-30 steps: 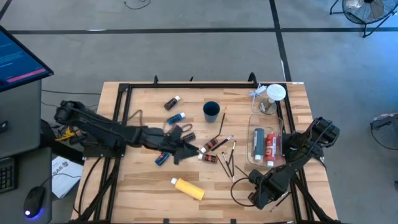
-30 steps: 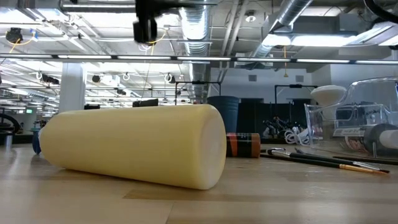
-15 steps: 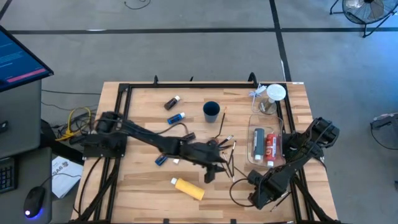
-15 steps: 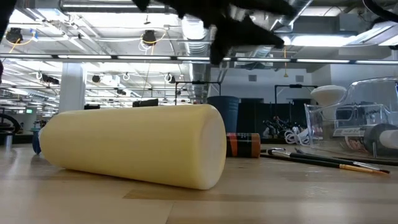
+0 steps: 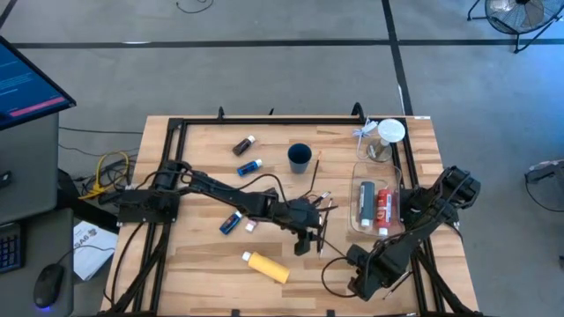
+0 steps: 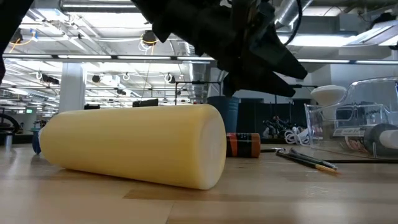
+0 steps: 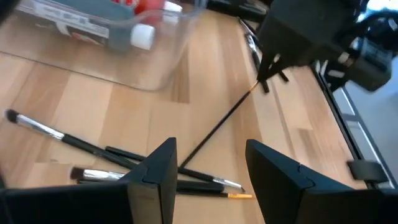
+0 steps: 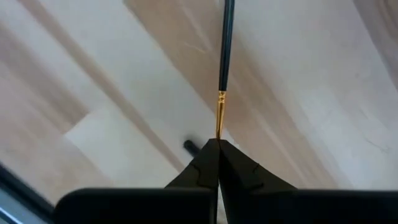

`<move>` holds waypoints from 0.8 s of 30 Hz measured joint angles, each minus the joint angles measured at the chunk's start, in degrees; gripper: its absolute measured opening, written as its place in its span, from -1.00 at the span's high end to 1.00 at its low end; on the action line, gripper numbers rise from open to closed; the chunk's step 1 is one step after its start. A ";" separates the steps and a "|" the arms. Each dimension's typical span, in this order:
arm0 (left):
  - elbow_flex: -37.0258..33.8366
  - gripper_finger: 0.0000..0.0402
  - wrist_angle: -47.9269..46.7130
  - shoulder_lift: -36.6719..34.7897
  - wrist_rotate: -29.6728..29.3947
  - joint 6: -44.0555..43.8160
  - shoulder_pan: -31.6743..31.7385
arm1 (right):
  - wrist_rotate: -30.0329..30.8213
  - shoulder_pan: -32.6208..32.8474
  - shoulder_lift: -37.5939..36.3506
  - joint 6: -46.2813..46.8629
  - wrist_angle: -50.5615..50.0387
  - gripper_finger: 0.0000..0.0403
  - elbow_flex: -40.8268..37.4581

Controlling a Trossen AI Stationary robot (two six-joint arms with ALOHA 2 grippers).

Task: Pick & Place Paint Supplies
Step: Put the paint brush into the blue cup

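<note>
My left gripper [image 5: 304,241] hangs open, tipped downward, just above a cluster of thin dark-handled brushes [image 7: 93,149] in the middle of the table; its fingers [image 7: 155,171] touch nothing. My right gripper [image 8: 217,146], near the table's right front, points down and is shut on one thin brush [image 7: 217,127]. A yellow bottle [image 5: 267,266] lies on its side toward the near edge. Blue tubes [image 5: 249,166] [image 5: 231,222] and a brown tube [image 5: 243,144] lie on the wood. My right gripper pinches the brush's gold-coloured end [image 8: 219,121] between its two shut fingertips, coming from above. The held end [image 7: 260,84] is raised off the table. The brush slants down from it, and its other end [image 7: 183,165] reaches the table by the other brushes.
A clear tray [image 5: 374,231] at the right holds a grey tube and a red tube. Behind it stands a clear jar with a white lid [image 5: 389,134]. A dark blue cup [image 5: 300,157] sits at the far middle. A black frame rail [image 5: 264,121] edges the table.
My left gripper has swung from the table's left-middle toward the right and near edge, sinking and rolling as it went, and now hangs over the brushes. Seen low, the brush by the tray has shifted and reaches less far right.
</note>
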 joint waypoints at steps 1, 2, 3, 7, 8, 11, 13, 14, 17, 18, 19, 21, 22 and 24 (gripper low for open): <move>-0.02 0.26 -0.12 0.01 -0.22 0.68 -0.03 | 0.00 -0.03 -0.02 -0.34 0.00 1.00 0.30; -0.02 0.25 0.00 0.01 -0.46 1.16 -0.06 | 0.04 -0.22 -0.04 -0.72 -0.03 1.00 0.51; -0.02 0.24 0.12 0.01 -0.49 1.75 -0.07 | 0.06 -0.30 -0.04 -1.14 -0.03 1.00 0.68; 0.26 0.15 0.40 0.67 -0.56 3.71 -0.44 | 0.06 -0.79 -0.08 -1.82 -0.31 1.00 0.84; 0.42 0.11 0.07 1.02 -0.56 4.78 -0.68 | 0.08 -0.87 -0.08 -1.82 -0.35 1.00 0.84; 2.77 -0.01 -0.07 3.53 -0.51 7.11 -1.28 | 0.08 -1.07 -0.08 -1.84 -0.42 1.00 0.84; 5.54 -0.09 0.67 6.20 -0.08 8.13 -1.81 | 0.06 -1.30 -0.10 -1.84 -0.42 1.00 0.90; 6.71 -0.12 -0.27 7.42 0.54 8.16 -1.95 | 0.06 -1.31 -0.10 -1.84 -0.46 1.00 0.91; 10.82 -0.21 -0.44 11.34 1.09 8.12 -2.60 | 0.02 -1.31 -0.14 -1.81 -0.29 1.00 0.91; 11.86 -0.22 -0.30 12.31 1.12 8.11 -2.79 | 0.02 -1.31 -0.26 -1.77 -0.13 1.00 0.92; 13.05 -0.23 -0.61 13.41 1.12 8.09 -2.98 | 0.02 -1.31 -0.48 -1.45 -0.14 1.00 0.91; 15.02 -0.23 -0.48 14.95 1.15 8.13 -3.33 | 0.04 -1.31 -0.82 -1.38 0.05 1.00 1.04; 15.60 -0.23 -0.67 15.44 1.14 8.14 -3.53 | 0.12 -1.31 -1.18 -1.38 -0.31 1.00 1.06; 16.50 -0.21 -0.62 16.39 0.94 8.50 -3.67 | 0.31 -1.49 -2.19 -1.36 -0.44 1.00 1.12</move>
